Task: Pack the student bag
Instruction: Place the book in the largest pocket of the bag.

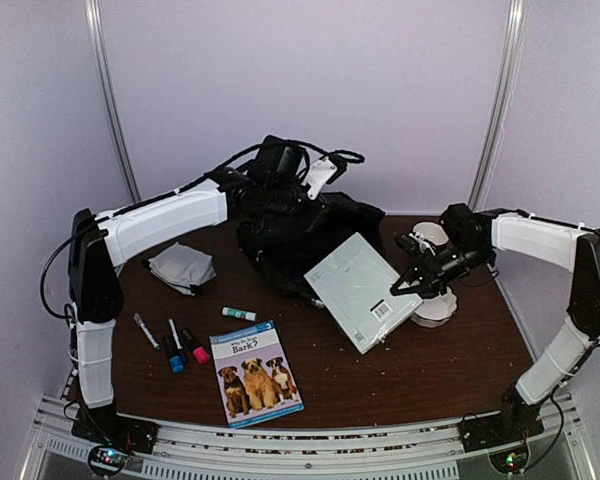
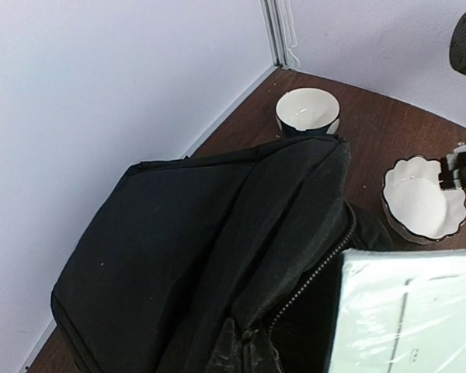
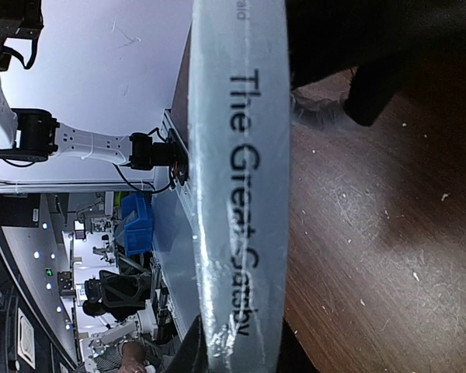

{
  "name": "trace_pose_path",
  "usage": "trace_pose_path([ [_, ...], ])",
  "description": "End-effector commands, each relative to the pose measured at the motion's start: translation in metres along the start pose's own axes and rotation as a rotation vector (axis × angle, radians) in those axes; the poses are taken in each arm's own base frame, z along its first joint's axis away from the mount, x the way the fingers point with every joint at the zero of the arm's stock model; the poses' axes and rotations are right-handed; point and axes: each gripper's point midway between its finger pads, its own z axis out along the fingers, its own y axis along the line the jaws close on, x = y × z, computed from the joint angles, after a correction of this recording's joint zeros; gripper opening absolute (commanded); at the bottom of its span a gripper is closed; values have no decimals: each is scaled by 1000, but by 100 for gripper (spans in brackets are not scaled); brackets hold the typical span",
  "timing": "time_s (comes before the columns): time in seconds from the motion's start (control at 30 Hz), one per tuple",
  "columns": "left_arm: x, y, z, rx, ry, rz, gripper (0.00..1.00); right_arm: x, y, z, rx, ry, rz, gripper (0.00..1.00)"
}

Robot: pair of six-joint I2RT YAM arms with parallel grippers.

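Here's the right gripper (image 1: 413, 282), clamped on the pale book (image 1: 356, 290), spine reading The Great Gatsby, held tilted with its far edge at the open zipper of the student bag (image 1: 305, 235), which lies at the book's 11 o'clock. The left gripper (image 1: 278, 180), fingers together, sits at the bag's top, at 12 o'clock on the table (image 1: 430, 370). Whether it pinches fabric, can't tell. A grey cloth (image 1: 183, 267) lies at the bag's 9 o'clock, a dog book (image 1: 255, 372) at 6.

Black student bag (image 1: 300, 240), pale grey-green large book (image 1: 355, 290) with black spine lettering, blue-covered dog book (image 1: 255, 375) with three brown-and-tan dogs, grey cloth (image 1: 183, 268), blue marker (image 1: 175, 355), pink marker (image 1: 196, 347), bowl (image 2: 307, 111) white inside and dark outside, dark brown table (image 1: 430, 370).
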Motion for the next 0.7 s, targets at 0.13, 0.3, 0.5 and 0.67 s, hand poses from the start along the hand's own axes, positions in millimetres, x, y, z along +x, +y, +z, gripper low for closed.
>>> trace_pose_path([
  [0.13, -56, -10, -28, -5, -192, -11, 0, -66, 17, 6, -88, -217, 62, 0],
  [0.3, -60, -18, -35, 8, -203, -11, 0, -91, 6, 18, -135, -296, 199, 0],
  [0.5, -65, -24, -44, 9, -217, -4, 0, -113, 10, 40, -278, -309, 249, 0],
  [0.67, -63, -29, -48, 14, -223, 1, 0, -131, 9, 44, -358, -339, 270, 0],
])
